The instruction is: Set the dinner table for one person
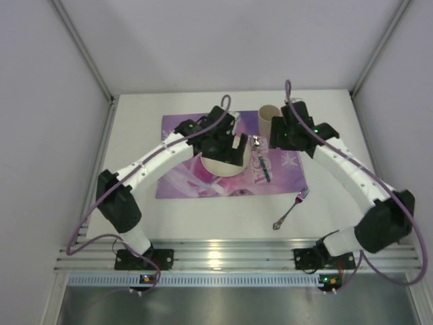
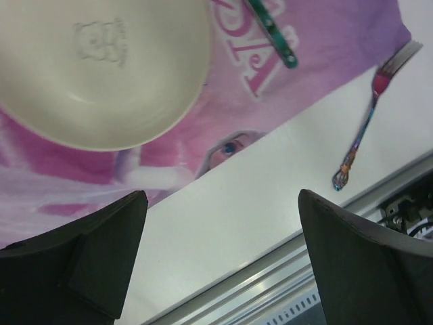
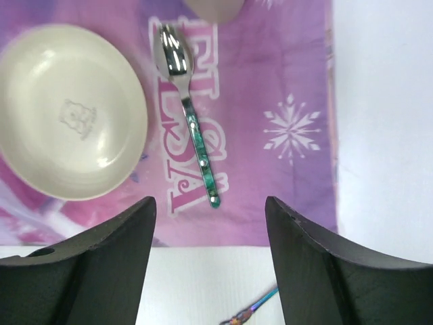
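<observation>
The dinner table (image 1: 203, 217) is a white tabletop with a purple "ELSA" placemat (image 1: 284, 177) on it. A cream bowl (image 1: 218, 166) sits on the mat, with a green-handled spoon (image 1: 261, 161) to its right. A beige cup (image 1: 268, 116) stands at the mat's far edge. A colourful fork (image 1: 289, 210) lies on the bare table off the mat's near right corner. My left gripper (image 1: 233, 150) hovers over the bowl's far rim, open and empty (image 2: 223, 257). My right gripper (image 1: 279, 139) hovers beside the cup, above the spoon, open and empty (image 3: 210, 264).
A ribbed aluminium rail (image 1: 223, 257) runs along the near edge, with both arm bases on it. Grey walls close in the left, right and far sides. In the left wrist view the bowl (image 2: 101, 68), spoon handle (image 2: 274, 30) and fork (image 2: 369, 118) show.
</observation>
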Action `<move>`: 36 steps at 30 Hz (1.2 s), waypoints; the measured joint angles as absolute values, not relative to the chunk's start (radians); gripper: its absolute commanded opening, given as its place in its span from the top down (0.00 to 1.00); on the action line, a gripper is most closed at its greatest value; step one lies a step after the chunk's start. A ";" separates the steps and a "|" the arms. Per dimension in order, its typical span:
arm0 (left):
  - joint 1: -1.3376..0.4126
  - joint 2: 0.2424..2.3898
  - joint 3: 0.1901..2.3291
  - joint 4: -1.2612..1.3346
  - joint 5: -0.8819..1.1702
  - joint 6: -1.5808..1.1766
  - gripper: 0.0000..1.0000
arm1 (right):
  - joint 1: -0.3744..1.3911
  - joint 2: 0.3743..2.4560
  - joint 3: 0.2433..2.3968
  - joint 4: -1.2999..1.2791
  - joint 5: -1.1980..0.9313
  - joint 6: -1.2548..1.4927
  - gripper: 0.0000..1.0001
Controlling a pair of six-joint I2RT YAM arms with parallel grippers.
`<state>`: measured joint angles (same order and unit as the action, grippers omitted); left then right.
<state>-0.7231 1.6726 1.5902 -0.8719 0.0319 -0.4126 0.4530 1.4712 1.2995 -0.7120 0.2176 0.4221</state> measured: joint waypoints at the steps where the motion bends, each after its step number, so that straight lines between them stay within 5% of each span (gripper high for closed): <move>1: -0.755 1.708 1.617 -0.861 0.049 -0.401 0.01 | 0.449 1.415 1.311 -0.733 0.230 0.423 0.33; 6: -0.909 1.929 1.755 -0.835 0.104 -0.345 0.01 | 0.389 1.184 1.387 -0.841 0.292 0.431 0.32; 17: -1.101 2.137 1.846 -0.819 0.179 -0.248 0.01 | 0.316 1.064 1.316 -1.063 0.341 0.442 0.32; 36: -1.159 2.407 2.095 -0.773 0.160 -0.272 0.05 | 0.305 0.984 1.256 -1.189 0.370 0.476 0.32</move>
<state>-1.1595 2.4069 2.0949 -0.7731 0.1600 -0.2722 0.3046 0.9840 1.2564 -1.1893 0.3702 0.4759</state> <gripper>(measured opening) 0.960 0.680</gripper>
